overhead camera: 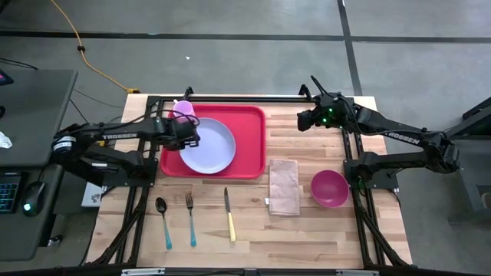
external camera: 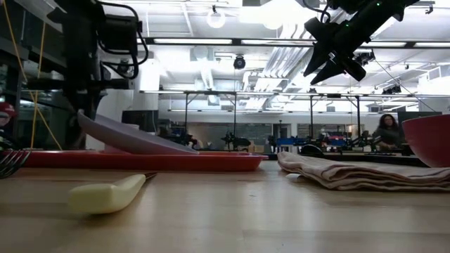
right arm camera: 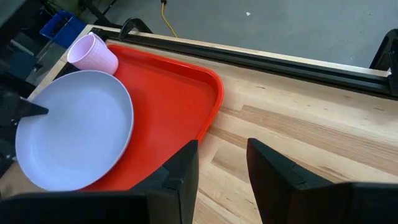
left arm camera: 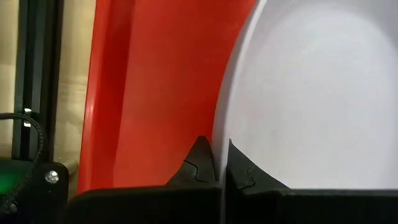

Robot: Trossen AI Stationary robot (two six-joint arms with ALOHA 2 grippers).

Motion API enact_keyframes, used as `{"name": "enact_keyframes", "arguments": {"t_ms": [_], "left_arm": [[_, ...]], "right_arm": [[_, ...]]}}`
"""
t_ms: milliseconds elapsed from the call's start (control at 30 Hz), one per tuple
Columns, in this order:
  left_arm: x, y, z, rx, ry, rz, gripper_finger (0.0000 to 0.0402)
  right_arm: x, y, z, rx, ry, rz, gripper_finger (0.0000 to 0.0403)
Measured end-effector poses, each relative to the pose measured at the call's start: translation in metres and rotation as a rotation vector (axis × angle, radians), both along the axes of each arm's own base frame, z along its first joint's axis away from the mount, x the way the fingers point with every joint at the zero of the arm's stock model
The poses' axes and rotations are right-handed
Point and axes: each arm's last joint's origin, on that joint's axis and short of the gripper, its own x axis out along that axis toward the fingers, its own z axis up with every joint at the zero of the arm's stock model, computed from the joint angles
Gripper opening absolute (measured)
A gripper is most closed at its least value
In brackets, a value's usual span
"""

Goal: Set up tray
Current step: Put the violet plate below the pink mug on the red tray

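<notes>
A large red tray (overhead camera: 249, 126) lies on the wooden table at the far left of centre. A round lavender plate (overhead camera: 209, 146) sits tilted over the tray, with my left gripper (overhead camera: 189, 138) shut on its left edge. A pink cup (overhead camera: 184, 110) stands in the tray's far left corner. My right gripper (overhead camera: 307, 119) hangs open above the table, to the right of the tray, with nothing between its fingers (right arm camera: 180, 171). My left gripper pinches the plate's rim (left arm camera: 219, 134) on its left side between the two fingers (left arm camera: 199, 165), one on the upper face and one beneath. The fingers come steeply from above. The held edge (external camera: 88, 121) is raised; the opposite edge (external camera: 190, 149) rests on the tray (external camera: 140, 160).
Near the front edge lie a spoon (overhead camera: 163, 222), a fork (overhead camera: 190, 218) and a yellow-handled knife (overhead camera: 229, 216). A folded beige napkin (overhead camera: 283, 186) and a magenta bowl (overhead camera: 330, 188) sit right of the tray. Black frame bars run along the table's far edge and sides.
</notes>
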Motion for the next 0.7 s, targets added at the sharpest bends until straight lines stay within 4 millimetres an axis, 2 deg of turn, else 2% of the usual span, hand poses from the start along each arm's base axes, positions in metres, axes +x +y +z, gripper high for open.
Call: {"name": "enact_keyframes", "arguments": {"t_ms": [167, 367, 700], "left_arm": [[0.000, 0.002, -0.001, 0.048, 0.027, 0.008, 0.0018], [-0.004, 0.006, -0.001, 0.083, 0.064, 0.033, 0.0043], [-0.005, 0.013, -0.001, 0.078, 0.057, 0.029, 0.0042]], "right_arm": [[0.000, 0.000, 0.000, 0.000, 0.000, 0.000, 0.0113], [0.000, 0.000, 0.000, 0.000, 0.000, 0.001, 0.0113], [0.000, 0.000, 0.000, 0.000, 0.000, 0.001, 0.0114]]}}
